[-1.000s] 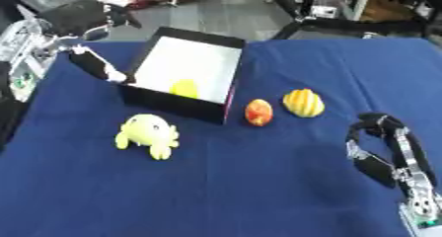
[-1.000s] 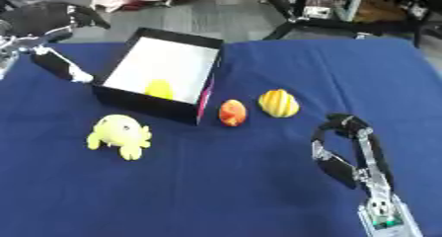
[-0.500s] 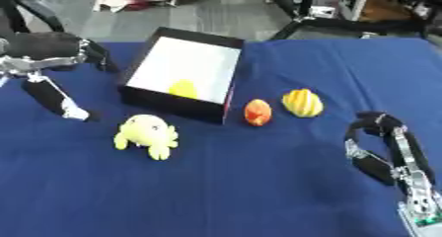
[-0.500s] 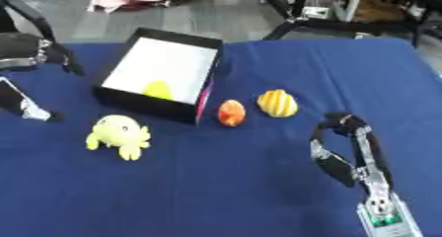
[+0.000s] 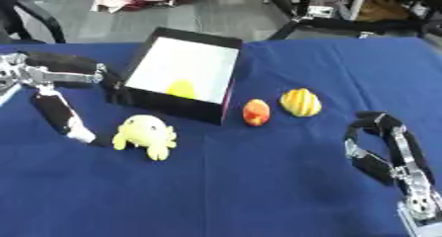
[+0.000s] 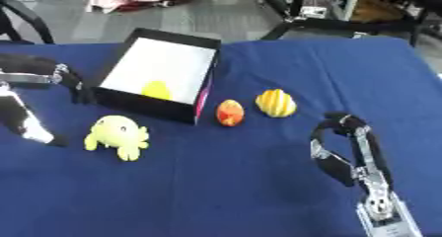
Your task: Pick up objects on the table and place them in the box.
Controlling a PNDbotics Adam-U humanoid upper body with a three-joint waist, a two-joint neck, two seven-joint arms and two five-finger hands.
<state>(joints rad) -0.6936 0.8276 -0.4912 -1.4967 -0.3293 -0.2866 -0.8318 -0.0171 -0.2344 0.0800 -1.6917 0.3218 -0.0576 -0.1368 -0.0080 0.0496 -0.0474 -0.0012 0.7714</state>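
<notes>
Yellow plush toy, soft and lumpy, left of centre on the blue cloth worktop. Black rigid box just above it, white inside, a yellow item in it. Orange egg shape and ribbed yellow fruit right of the box. Left robot hand spread wide, beside the plush. Right robot hand lower right, curled, empty.

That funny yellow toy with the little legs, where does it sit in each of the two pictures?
Left eye view: the yellow toy lies left of centre, just below the black box.
Right eye view: the same toy sits further left, again just below the box's near wall.
Shared landmark: the orange egg-shaped thing beside the box's near right corner, right of the toy.
</notes>
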